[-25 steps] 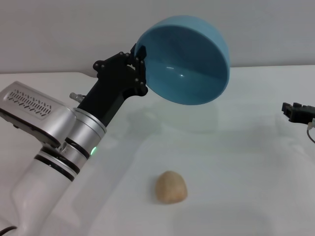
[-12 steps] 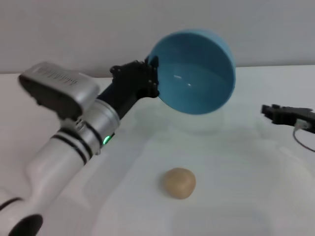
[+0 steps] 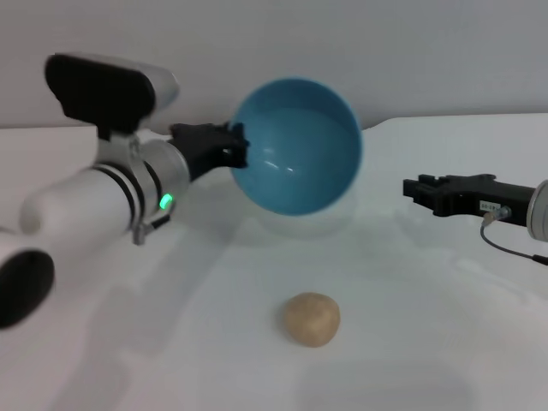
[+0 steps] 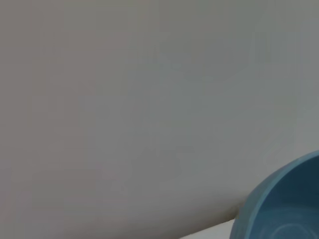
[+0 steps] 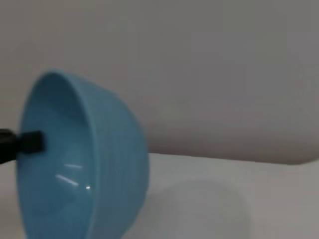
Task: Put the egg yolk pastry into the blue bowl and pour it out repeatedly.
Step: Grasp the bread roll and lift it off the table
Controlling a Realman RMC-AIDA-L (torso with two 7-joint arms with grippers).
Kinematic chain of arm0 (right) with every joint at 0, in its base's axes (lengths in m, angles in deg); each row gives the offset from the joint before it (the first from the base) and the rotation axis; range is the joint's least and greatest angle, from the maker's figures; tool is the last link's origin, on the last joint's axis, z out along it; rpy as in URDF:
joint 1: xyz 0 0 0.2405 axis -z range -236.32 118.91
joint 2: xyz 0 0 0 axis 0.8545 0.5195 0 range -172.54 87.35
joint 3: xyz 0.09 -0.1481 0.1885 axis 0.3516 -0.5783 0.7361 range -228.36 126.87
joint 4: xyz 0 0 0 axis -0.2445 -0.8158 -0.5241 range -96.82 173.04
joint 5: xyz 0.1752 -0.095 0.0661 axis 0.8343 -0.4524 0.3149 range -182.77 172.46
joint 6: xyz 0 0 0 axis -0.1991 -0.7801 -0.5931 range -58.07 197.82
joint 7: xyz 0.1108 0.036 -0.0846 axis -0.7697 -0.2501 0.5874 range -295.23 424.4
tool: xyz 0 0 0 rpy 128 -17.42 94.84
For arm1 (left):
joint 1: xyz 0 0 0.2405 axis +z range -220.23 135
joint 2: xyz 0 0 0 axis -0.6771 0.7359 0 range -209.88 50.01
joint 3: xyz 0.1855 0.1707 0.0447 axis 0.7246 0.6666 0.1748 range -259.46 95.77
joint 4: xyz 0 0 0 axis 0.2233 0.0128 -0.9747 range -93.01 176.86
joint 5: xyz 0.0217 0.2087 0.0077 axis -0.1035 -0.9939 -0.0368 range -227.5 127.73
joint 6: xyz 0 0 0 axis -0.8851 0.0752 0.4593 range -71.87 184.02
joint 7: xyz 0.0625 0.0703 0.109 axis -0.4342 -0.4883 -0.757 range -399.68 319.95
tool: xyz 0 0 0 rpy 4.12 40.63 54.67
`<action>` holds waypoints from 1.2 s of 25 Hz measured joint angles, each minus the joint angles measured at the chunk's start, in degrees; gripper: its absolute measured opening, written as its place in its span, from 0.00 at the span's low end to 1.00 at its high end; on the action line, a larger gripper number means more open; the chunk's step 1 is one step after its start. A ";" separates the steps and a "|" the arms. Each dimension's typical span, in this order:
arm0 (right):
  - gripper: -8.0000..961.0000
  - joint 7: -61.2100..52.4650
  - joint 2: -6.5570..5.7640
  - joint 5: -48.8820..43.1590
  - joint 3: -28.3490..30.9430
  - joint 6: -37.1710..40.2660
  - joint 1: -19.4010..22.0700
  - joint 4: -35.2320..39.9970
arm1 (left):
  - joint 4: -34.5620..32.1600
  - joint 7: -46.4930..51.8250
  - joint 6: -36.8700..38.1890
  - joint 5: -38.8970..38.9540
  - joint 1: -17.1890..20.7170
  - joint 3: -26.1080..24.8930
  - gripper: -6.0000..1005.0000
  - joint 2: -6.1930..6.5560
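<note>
Light-blue, glossy round bowl [image 3: 297, 145] hangs tipped on its side in the upper middle of the head view, empty, its rim pinched by the left claw [image 3: 233, 145]. Beige matte pastry ball [image 3: 312, 318] lies on the white desk [image 3: 428, 342] at lower centre, well below the bowl. Pouring looks done; next, the right claw [image 3: 419, 187], at mid-right, its opening unclear, must fetch the pastry.

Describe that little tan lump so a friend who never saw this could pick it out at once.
Start at the white table and find the big blue bowl that the left gripper holds tipped in the air. Nearer the camera, the egg yolk pastry lies alone: small, rounded, matte beige, touching nothing else.
</note>
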 joint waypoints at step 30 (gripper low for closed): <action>0.48 -16.38 -0.16 -28.28 -1.87 -33.12 -12.95 -12.41 | -1.83 -0.25 -59.46 -12.10 -15.92 -17.55 0.01 0.15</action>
